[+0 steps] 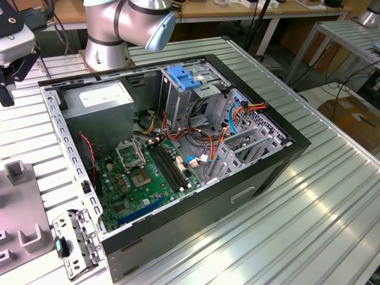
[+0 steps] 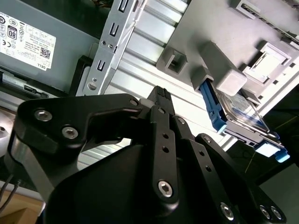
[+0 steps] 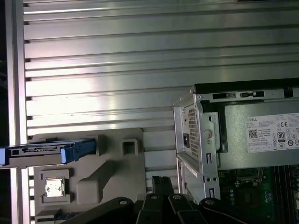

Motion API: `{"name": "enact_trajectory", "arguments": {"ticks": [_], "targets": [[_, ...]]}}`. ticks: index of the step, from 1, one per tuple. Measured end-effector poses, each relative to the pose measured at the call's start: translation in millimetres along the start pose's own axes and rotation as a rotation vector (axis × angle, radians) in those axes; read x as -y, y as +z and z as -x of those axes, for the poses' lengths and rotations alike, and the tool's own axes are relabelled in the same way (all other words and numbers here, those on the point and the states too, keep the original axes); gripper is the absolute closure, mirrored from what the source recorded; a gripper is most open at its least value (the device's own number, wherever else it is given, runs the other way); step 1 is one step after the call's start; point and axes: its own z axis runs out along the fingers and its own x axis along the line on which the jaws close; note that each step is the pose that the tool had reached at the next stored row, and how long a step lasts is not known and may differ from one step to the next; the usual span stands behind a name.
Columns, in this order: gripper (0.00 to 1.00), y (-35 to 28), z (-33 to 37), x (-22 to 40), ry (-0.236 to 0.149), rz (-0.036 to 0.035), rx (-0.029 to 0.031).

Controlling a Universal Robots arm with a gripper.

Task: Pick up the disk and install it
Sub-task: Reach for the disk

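The disk [image 3: 46,151] is a flat silver drive in a bright blue carrier rail. It stands on edge in a slot of a grey holder block [image 3: 107,172] on the ribbed table. In the second wrist view the disk [image 2: 243,116] sits in that block beyond my black fingers [image 2: 161,100]. My gripper [image 3: 161,181] hangs above the table between the holder and the open computer case [image 3: 233,135], apart from the disk. Its fingertips are pressed together with nothing between them. In the exterior view the gripper [image 1: 9,83] is at the far left edge.
The open case [image 1: 178,148] holds a grey power supply [image 1: 101,98], a green motherboard [image 1: 148,172], cables and a metal drive cage with a blue latch plate [image 1: 185,80]. A metal bracket [image 1: 74,243] lies near the case's front corner. The arm's base [image 1: 110,35] stands behind the case.
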Motion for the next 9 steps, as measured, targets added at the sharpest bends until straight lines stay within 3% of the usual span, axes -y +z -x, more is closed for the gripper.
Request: {"name": "enact_trajectory", "arguments": {"ticks": [9], "targets": [[0.89,-0.1,-9.3,0.7,0.000,0.0001,0.0001]]}}
